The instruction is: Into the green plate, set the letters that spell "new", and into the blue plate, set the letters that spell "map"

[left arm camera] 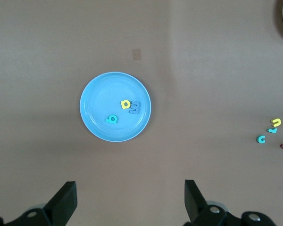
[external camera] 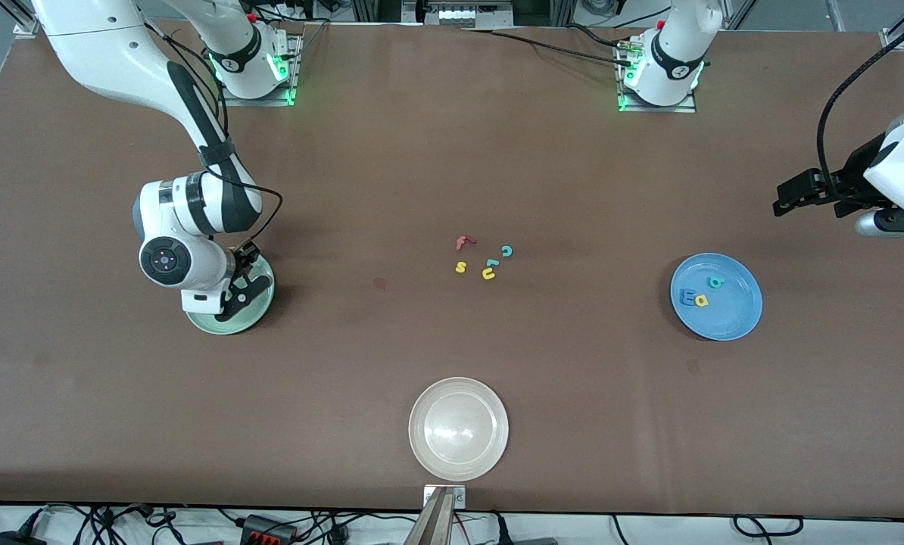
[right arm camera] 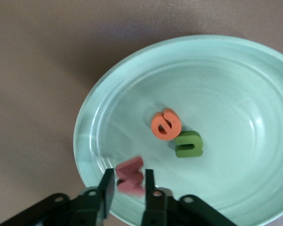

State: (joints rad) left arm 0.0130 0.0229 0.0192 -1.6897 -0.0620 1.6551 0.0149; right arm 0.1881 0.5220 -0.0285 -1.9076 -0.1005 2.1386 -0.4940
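Right arm: reaches from its base down to the right arm's end of the table (external camera: pixel 391 151), wrist bent low. Right pincer (right arm camera: pixel 128 188) sits over the green plate (external camera: pixel 259 306), close above its floor. Its fingers (right arm camera: pixel 107 187) stand a little apart, with the pinkish-red w (right arm camera: pixel 130 176) between them and blurred; whether they grip it I cannot tell.

Green plate: also holds the orange e (right arm camera: pixel 165 125) and the dark green n (right arm camera: pixel 189 144), the two touching, near the plate's middle.

Left arm: waits raised at the left arm's end of the table. Left pincer (external camera: pixel 793 194) hangs in the air, fingers (left arm camera: pixel 64 200) wide apart, nothing between them.

Blue plate (external camera: pixel 740 322): on the table toward the left arm's end. Contains the blue m (external camera: pixel 689 296) and the yellow a (external camera: pixel 701 300), touching, and the teal p (external camera: pixel 716 281) lying apart from them.

Loose letters, table middle: red f (external camera: pixel 463 242), teal c (external camera: pixel 506 250), yellow s (external camera: pixel 460 266), yellow u (external camera: pixel 488 274), and one small teal piece (external camera: pixel 491 263) of unclear shape just beside the u.

Cream plate (external camera: pixel 422 446): nearest the front camera, at the table's edge. Nothing lies between the pincers and the plates.
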